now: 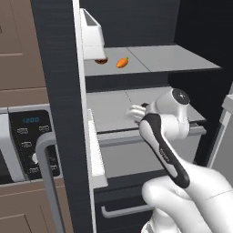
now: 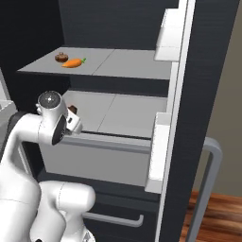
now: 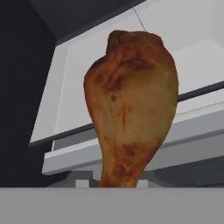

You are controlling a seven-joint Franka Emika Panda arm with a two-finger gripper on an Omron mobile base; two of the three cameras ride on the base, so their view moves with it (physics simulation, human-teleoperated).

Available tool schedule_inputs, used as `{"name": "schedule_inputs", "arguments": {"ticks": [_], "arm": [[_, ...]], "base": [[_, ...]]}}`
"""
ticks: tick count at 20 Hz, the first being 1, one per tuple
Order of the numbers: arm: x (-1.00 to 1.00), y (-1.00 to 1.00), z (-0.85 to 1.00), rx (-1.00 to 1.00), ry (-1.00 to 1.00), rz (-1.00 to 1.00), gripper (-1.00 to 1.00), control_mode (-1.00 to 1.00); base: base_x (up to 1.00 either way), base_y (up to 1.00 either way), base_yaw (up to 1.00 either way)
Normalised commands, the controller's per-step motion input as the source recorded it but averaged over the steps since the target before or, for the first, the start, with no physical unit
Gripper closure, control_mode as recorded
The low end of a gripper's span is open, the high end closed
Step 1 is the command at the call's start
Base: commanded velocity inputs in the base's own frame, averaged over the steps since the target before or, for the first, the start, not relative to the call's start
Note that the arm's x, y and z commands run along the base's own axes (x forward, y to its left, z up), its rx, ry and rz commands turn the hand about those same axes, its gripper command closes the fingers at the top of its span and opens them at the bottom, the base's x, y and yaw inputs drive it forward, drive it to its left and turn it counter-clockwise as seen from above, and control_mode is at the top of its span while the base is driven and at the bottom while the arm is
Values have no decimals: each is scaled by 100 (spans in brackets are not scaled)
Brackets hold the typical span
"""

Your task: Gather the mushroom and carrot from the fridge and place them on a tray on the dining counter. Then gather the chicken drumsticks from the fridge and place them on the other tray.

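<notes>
**Drumstick in the pincer at the open fridge**

Your pincer (image 3: pixel 119 183) is closed on a chicken drumstick (image 3: pixel 131 105). In the hand view the golden-brown meat rises from between the finger tips, narrow end down by the tips and fat end up, with the fridge's pale lower shelf behind it. From the two base cameras you see the hand (image 1: pixel 136 113) reaching in over the front edge of that lower shelf (image 2: pixel 118 113), and a small dark bit of the drumstick shows just past the wrist.

One shelf up, the carrot (image 1: pixel 122 62) lies on the grey upper shelf (image 1: pixel 173 57), with its green top pointing toward the back. The mushroom (image 2: pixel 61 57) sits just beside it on the same shelf, partly hidden behind a white door bin in the left base view.

The fridge (image 2: pixel 123 28) stands with both doors swung open. Beyond its left door you have the black oven panel (image 1: pixel 32 136) set in brown cabinets. Below the shelves, a drawer with a grey bar handle (image 2: pixel 118 220) is closed.
</notes>
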Motion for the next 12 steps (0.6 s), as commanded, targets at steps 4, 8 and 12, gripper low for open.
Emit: {"name": "schedule_inputs", "arguments": {"ticks": [4, 8, 12], "arm": [[-70, -15, 100, 7, 13, -2, 100, -100], [-87, -6, 83, 4, 17, -3, 100, -100], [-97, -6, 54, 0, 18, -2, 100, -100]], "base": [[0, 0, 0], [0, 0, 0], [0, 0, 0]]}}
